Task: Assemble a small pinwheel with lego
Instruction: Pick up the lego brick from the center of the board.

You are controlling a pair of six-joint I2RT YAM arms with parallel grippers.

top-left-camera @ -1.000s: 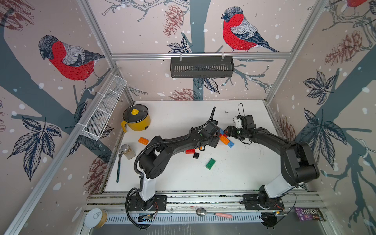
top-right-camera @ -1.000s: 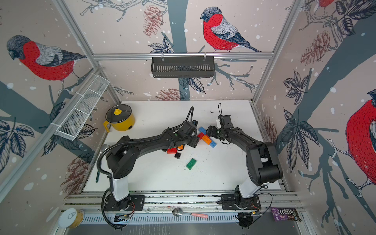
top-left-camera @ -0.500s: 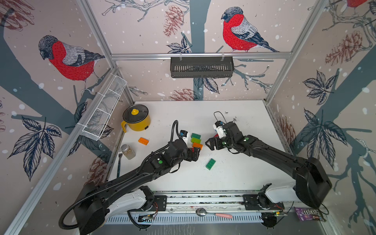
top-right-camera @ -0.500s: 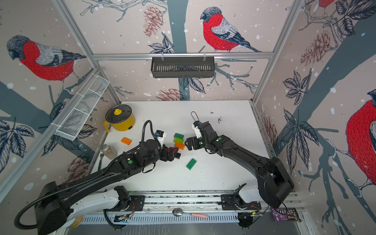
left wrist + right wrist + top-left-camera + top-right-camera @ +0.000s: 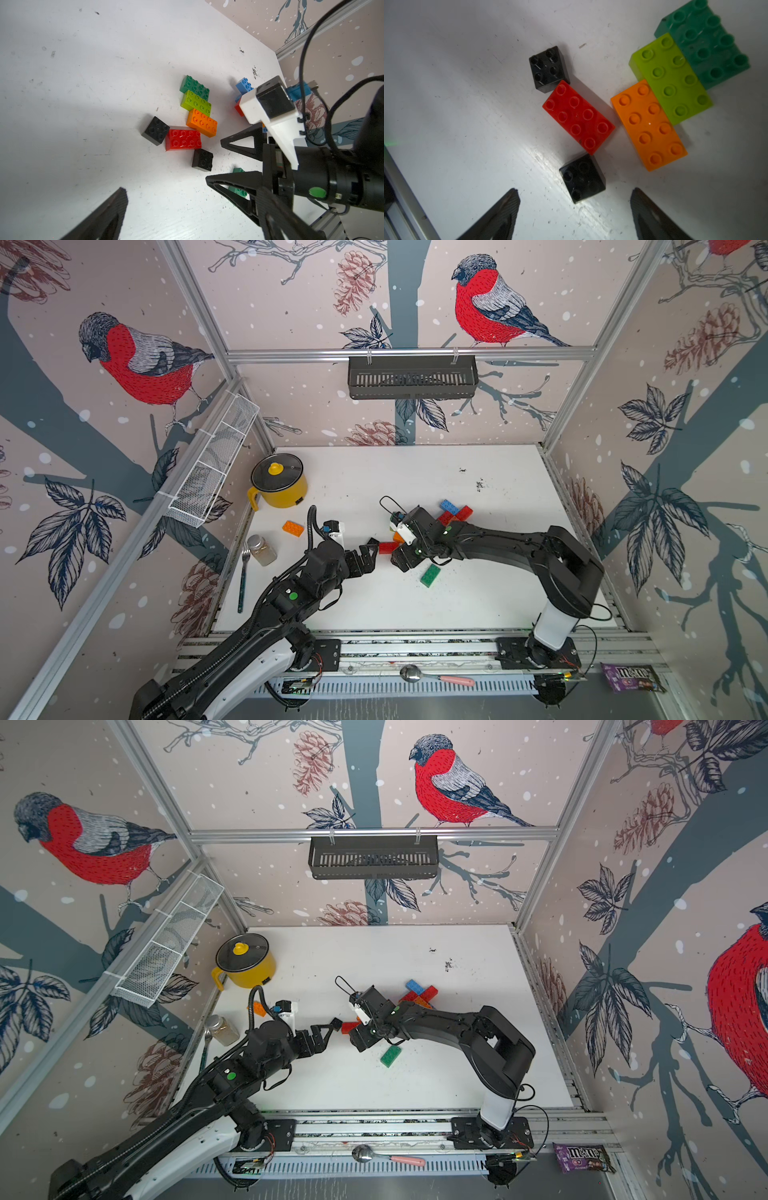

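**A:** Top views first: where is the lego?

**B:** Mid-worktop [image 5: 374, 477], within reach of both arms. In both top views a red brick [image 5: 388, 547] lies between the left gripper [image 5: 372, 553] and the right gripper [image 5: 397, 562], which face each other across it. A stray green brick [image 5: 430, 575] lies near the right gripper. A stray orange brick [image 5: 293, 528] lies well apart, beside the pot [image 5: 278, 485]. Behind the right wrist sits a cross [image 5: 419, 992] of blue and red bricks, which I judge to be the pinwheel begun.

**A:** And the fingers?

**B:** Both pairs are apart and empty.

**A:** Left wrist?

**B:** The whole cluster shows. A black brick [image 5: 155, 130] touches one end of the red brick, and a second black brick [image 5: 202, 159] sits at its opposite corner. Beside them an orange brick [image 5: 202, 122], a lime brick [image 5: 196, 102] and a dark green brick [image 5: 194, 86] lie long side to long side, touching, each stepped along. The right gripper's fingers [image 5: 234, 176] stand spread just beside the second black brick.

**A:** Right wrist?

**B:** It looks down on glossy, scuffed bricks, all studs up. The second black brick rests on the worktop just ahead of the gap between the spread fingers, and neither touches it. I'd say the gripper is lined up there to pick it, perhaps as the hub.
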